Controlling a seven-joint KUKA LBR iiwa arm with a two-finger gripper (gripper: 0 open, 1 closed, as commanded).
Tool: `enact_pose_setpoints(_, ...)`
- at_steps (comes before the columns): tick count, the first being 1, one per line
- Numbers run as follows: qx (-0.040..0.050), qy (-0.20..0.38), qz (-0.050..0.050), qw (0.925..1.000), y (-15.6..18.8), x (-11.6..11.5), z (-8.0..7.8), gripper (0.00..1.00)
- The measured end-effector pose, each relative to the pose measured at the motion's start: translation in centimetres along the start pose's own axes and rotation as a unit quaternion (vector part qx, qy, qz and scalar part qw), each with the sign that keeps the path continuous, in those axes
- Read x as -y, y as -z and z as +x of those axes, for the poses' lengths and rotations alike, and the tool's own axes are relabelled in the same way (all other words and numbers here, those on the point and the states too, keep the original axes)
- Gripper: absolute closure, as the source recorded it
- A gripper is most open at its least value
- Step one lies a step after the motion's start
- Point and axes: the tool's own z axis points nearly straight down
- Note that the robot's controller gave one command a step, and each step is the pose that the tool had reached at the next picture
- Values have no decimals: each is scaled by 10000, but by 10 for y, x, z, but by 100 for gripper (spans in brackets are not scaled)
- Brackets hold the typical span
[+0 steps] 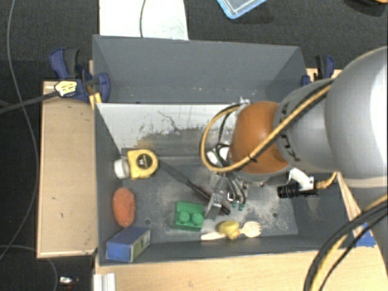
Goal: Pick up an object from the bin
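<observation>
While low at the near middle of the bin (151, 123), sat with gripper (221, 204) just right of the green brick (189, 216), just far of the yellow lump (229, 228). Couldn't tell its opening or hold. Looked like approach; called next for centring on one piece, then closing.

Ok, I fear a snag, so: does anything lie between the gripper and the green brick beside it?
Nothing visible does. The gripper hangs at the right edge of the green brick. A dark thin rod ends by the gripper just behind the brick, and a small yellow piece lies nearer the front wall; neither is between them.
</observation>
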Motion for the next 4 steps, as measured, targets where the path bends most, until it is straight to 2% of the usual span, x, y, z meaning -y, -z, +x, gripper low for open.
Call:
enact_pose_setpoints(1,6,-1633,-10,9866,0,0,14,0)
enact_pose_setpoints(2,29,-97,-12,9999,0,0,3,100)
enact_pose_setpoints(3,28,-98,-12,9999,0,0,3,100)
enact_pose_setpoints(4,30,-100,-13,9999,16,1,4,100)
